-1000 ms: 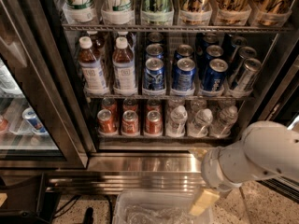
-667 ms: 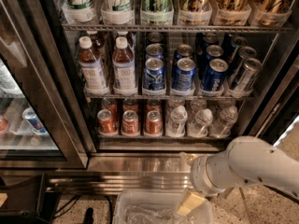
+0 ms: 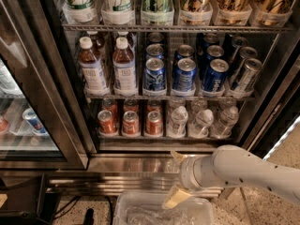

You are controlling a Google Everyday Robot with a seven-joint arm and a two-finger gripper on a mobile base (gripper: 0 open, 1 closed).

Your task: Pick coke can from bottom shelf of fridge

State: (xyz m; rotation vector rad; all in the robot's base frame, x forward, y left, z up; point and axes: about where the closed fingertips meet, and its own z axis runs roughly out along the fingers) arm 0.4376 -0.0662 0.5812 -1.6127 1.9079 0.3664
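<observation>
Tool (image 3: 169, 178) sits wide open below the bottom shelf (image 3: 140, 136), so I'd lift it level with the rightmost coke can (image 3: 153, 123), then go straight in.

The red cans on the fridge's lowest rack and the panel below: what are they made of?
The small red soda cans look like painted aluminium: silvery top rims, glossy sides. The fridge's base panel seems brushed stainless steel, given its dull streaky reflections. The end effector, open in front of that panel, has pale yellowish fingers, perhaps plastic or rubber.
</observation>
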